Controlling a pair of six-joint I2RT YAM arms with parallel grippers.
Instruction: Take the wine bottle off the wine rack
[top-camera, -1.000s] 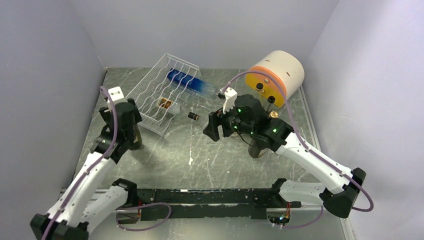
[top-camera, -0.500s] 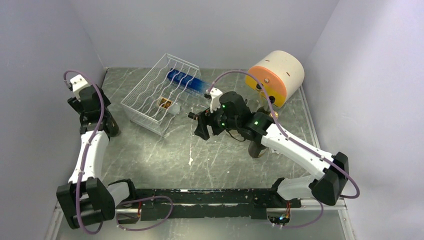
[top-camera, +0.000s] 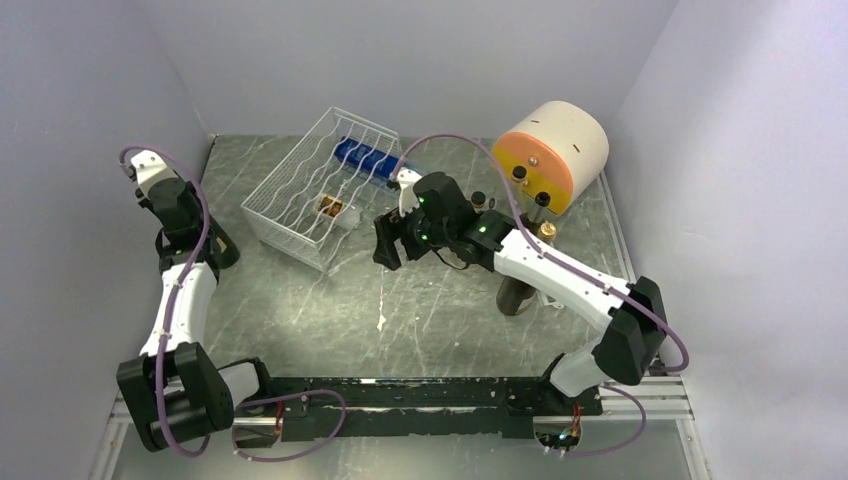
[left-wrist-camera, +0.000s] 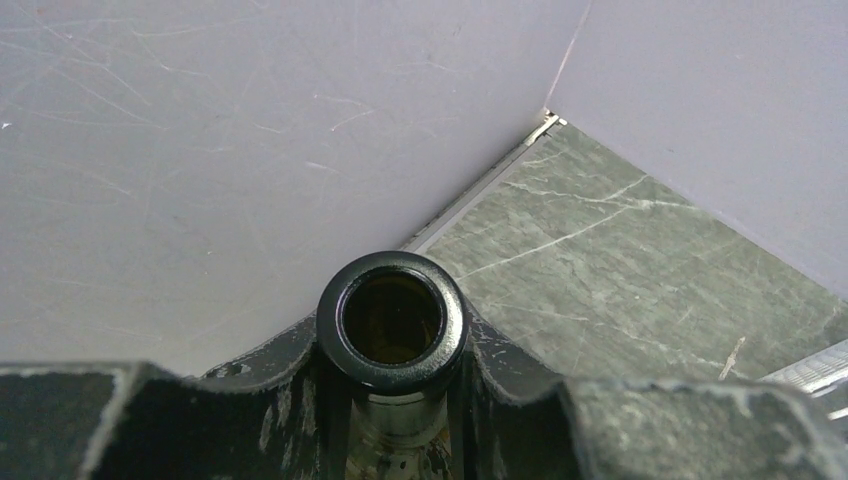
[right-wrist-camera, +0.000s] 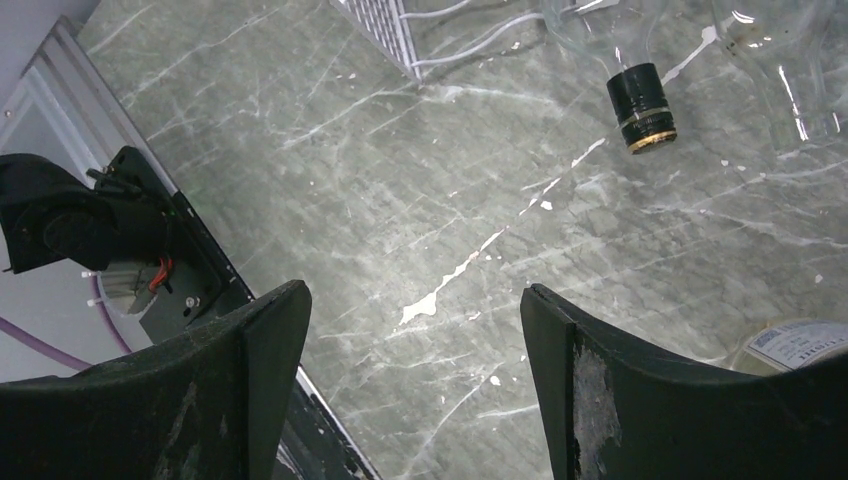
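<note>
Presently, the left gripper is clamped tight on the neck of a dark bottle, close by the left wall and well apart from the white wire rack. The right gripper hangs wide open and empty above the table, near the rack's corner. A blue bottle and a clear, black-capped bottle lie on the rack.

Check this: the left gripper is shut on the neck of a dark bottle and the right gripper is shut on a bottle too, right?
No. The right gripper is open and holds nothing, as the right wrist view shows. The left gripper is shut on the neck of the dark bottle.
</note>
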